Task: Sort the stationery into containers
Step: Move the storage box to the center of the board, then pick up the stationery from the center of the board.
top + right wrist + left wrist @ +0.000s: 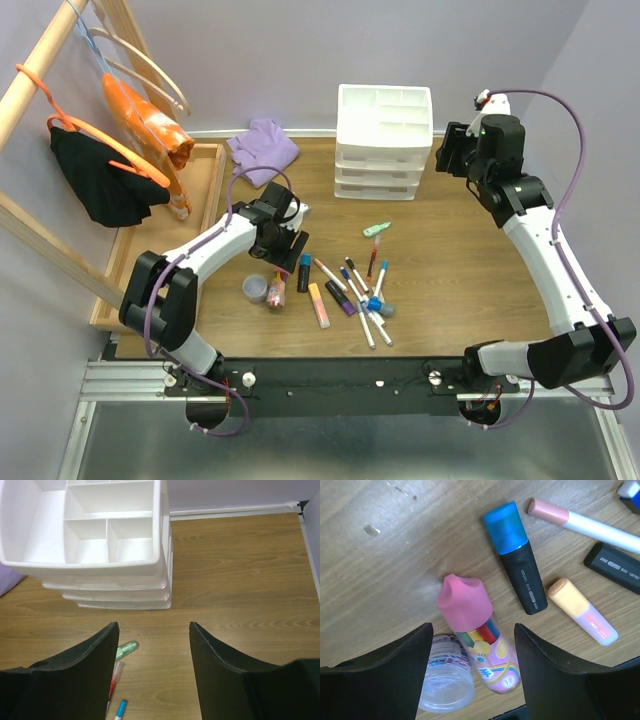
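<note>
Pencils (477, 634) inside pink-capped bottle (492, 656) show only in left wrist view.

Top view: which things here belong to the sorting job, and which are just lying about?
Job: pink-capped bottle, clear round jar, blue-capped black highlighter, orange highlighter, mint highlighter, thin markers, divided top tray of the drawer unit.
Lying about: purple cloth, wooden tray, orange garment, black garment.

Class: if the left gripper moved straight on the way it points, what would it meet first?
Most likely the pink-capped bottle, lying between the fingers of the open left gripper; the small jar beside it looks close too, though depth is unclear.
</note>
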`<action>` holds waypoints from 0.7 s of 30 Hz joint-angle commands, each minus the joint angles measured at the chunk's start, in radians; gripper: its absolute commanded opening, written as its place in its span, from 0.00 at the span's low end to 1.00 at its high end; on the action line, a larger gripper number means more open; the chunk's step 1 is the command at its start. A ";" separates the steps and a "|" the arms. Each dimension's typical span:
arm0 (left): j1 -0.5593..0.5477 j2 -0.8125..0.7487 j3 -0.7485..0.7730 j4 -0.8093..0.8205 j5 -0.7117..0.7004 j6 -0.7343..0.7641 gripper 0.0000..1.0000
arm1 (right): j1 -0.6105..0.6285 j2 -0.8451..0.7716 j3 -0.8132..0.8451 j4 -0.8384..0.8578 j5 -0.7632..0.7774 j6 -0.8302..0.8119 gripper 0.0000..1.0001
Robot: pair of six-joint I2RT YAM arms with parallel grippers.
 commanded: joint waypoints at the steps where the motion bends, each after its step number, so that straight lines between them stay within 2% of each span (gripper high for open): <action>1: -0.006 0.039 -0.017 -0.025 0.017 -0.053 0.74 | -0.004 -0.043 -0.021 -0.040 -0.042 0.036 0.66; 9: -0.008 0.130 -0.006 -0.007 -0.006 -0.079 0.72 | -0.006 -0.049 -0.029 -0.021 -0.052 0.039 0.66; 16: -0.028 0.182 0.018 0.017 0.005 -0.065 0.57 | -0.012 -0.061 -0.049 -0.021 -0.057 0.031 0.66; 19: -0.037 0.156 0.034 0.001 0.013 -0.041 0.31 | -0.014 -0.071 -0.067 -0.017 -0.063 0.033 0.66; 20: -0.035 0.122 0.043 -0.009 0.017 -0.033 0.09 | -0.014 -0.072 -0.070 -0.015 -0.065 0.031 0.66; 21: -0.035 0.107 0.060 -0.025 0.029 -0.010 0.00 | -0.012 -0.075 -0.072 -0.014 -0.063 0.028 0.66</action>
